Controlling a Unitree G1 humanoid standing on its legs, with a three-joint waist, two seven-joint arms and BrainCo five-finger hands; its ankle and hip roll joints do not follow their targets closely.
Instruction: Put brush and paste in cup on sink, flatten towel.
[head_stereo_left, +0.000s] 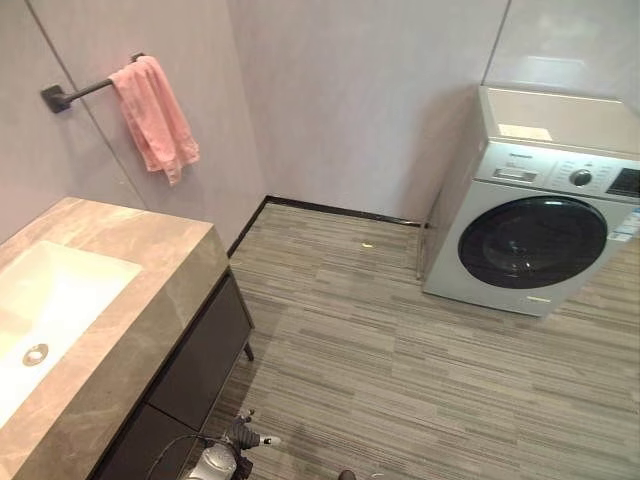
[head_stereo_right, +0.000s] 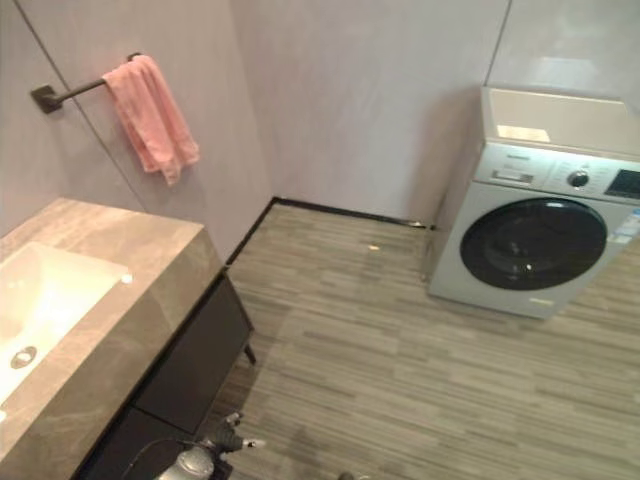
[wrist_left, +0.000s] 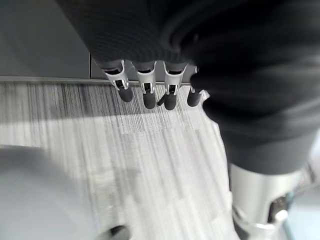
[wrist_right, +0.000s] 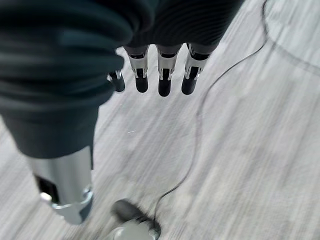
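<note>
Bathroom tabletop (head_stereo_left: 150, 310) with sink (head_stereo_left: 50, 300) sits left, pink towel (head_stereo_left: 155, 115) bunched on the wall bar (head_stereo_left: 85, 90) past its far edge; left hand (wrist_left: 150, 85) and right hand (wrist_right: 160, 75) hang relaxed, empty—turn and step closer before reaching; brush, paste, cup unseen.

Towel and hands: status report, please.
Left hand and right hand open, hanging over the floor, holding nothing. Pink towel bunched on the wall bar, not flattened. Sink bare; nothing in the way.
</note>
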